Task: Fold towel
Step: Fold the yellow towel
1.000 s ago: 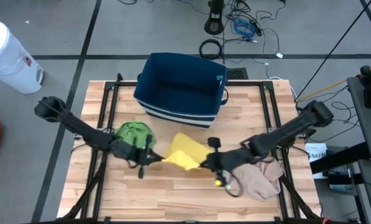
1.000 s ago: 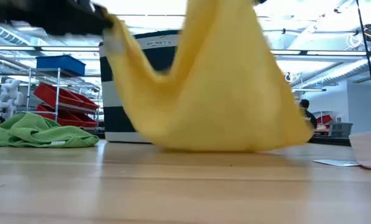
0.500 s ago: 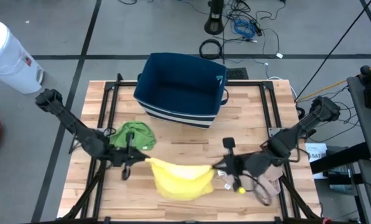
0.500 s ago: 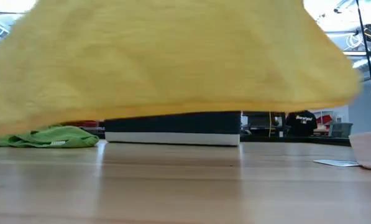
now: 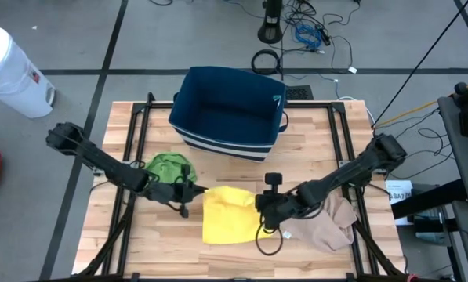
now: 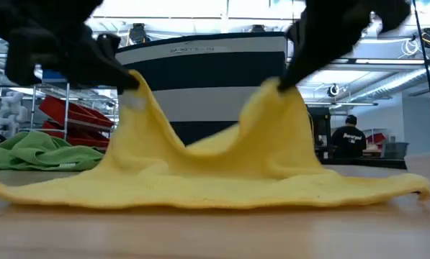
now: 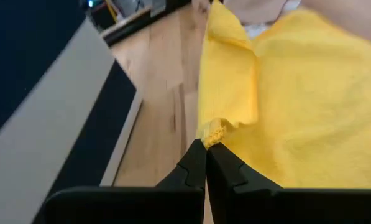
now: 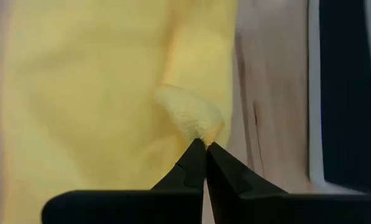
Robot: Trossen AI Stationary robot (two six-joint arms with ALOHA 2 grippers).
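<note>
Currently the yellow towel (image 5: 229, 217) lies mid-table, near of the navy basket (image 5: 229, 110), its far edge lifted. Left gripper (image 5: 193, 190) is pinched shut on the far-left corner, right gripper (image 5: 259, 205) clamped on the far-right corner. Cloth is soft, light and limp, sags between the grips. Corners look like the right hold; a thin pinch could slip.

Towel (image 5: 230, 218) on table (image 5: 218, 254), in front of basket (image 5: 229, 103); second cloth (image 5: 169, 167) at its left, third cloth (image 5: 328, 225) at its right.
</note>
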